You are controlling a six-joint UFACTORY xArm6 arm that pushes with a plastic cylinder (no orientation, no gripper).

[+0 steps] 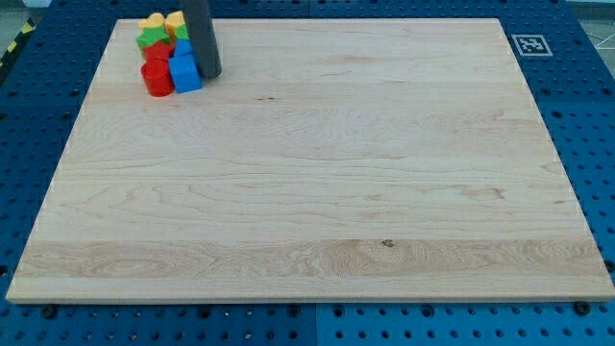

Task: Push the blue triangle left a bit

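The blocks sit packed together at the top left of the wooden board (pixel 307 192). A blue block (pixel 184 73) is at the cluster's bottom right, with more blue (pixel 183 48) just above it, partly hidden by the rod; which one is the triangle I cannot tell. A red cylinder (pixel 157 78) stands left of the blue block. My tip (pixel 210 73) rests on the board, touching the right side of the blue block. The dark rod rises from it to the view's top.
Green blocks (pixel 154 39) and yellow blocks (pixel 163 20) sit behind the red and blue ones, close to the board's top edge. A black-and-white marker (pixel 529 44) is at the board's top right corner. Blue pegboard (pixel 38 115) surrounds the board.
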